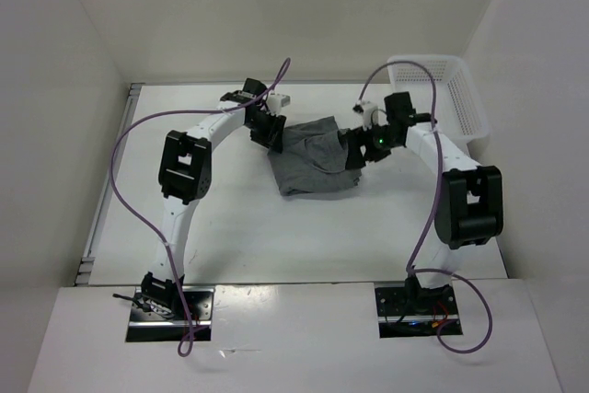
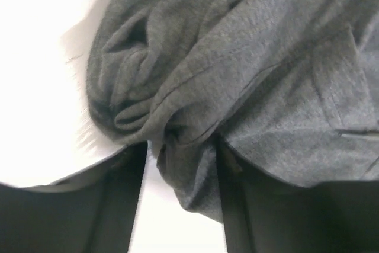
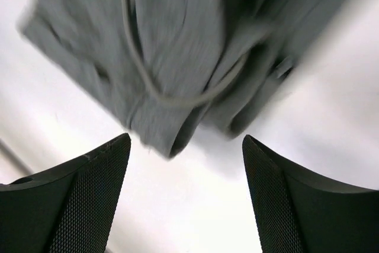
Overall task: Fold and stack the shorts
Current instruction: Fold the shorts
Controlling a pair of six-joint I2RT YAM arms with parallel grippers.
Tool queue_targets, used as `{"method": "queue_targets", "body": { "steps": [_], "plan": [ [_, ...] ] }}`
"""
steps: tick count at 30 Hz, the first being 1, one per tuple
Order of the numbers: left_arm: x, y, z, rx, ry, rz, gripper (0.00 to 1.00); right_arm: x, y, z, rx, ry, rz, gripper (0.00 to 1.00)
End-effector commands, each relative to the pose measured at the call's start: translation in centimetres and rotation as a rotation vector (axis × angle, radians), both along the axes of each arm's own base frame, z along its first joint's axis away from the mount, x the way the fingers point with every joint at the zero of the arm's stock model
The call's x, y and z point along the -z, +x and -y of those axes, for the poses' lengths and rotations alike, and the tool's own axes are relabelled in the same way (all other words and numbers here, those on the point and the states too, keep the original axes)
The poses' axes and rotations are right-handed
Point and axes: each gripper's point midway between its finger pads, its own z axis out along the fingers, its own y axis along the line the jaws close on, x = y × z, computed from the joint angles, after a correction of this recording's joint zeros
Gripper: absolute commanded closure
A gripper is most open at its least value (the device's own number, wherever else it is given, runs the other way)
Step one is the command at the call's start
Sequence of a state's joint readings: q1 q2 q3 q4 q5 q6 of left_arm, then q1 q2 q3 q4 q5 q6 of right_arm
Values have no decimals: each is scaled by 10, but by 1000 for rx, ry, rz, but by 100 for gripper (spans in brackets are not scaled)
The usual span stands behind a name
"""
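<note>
shorts [image 1: 313, 161]: you have them in a crumpled grey heap on the table [image 1: 239, 227], toward its far middle, between the two grippers.
left gripper [image 2: 180, 158]: jaws half open, with a bunched fold of the shorts' edge loose between them. the overhead view places it at the heap's far-left corner.
right gripper [image 3: 186, 158]: jaws wide, with nothing held between them. the fabric edge sits just beyond the fingertips, not touching. overhead, it stands at the heap's right edge.
left wrist view only: a sewn pocket [image 2: 340, 87] with its stitched seam, at the right of the frame.
right wrist view only: the drawstring [image 3: 177, 100], lying in a loop across the fabric. this picture is blurred.
overhead view only: a white mesh basket [image 1: 442, 89] at the far-right corner, well apart from the shorts.
</note>
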State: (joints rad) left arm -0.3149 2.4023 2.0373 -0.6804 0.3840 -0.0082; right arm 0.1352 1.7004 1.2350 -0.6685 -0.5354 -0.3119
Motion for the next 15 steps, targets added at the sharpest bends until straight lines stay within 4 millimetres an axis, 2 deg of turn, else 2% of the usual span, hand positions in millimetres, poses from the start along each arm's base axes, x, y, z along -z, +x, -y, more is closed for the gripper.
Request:
{"method": "queue_targets", "body": {
  "steps": [1,3,6,7,11,13,15],
  "plan": [
    [-53,10,1,6,-41,94,41,-66,39,-14,-6,79,177,19],
    [-70,13,-1,-3,-36,131,35,-78,45,-33,1,140,169,19],
    [-94,20,-7,-29,-15,202,30,-75,65,-42,123,216,127,17],
    [-100,22,-7,-29,-21,219,29,-62,71,-42,152,212,99,17],
    [-115,31,-4,-30,-40,273,29,-34,90,-46,243,230,19,17],
    [-115,35,6,-14,-52,281,29,-27,98,-45,291,249,-16,17],
    [-112,30,22,15,-56,279,29,-22,108,-47,308,258,-28,17]
  ]
}}
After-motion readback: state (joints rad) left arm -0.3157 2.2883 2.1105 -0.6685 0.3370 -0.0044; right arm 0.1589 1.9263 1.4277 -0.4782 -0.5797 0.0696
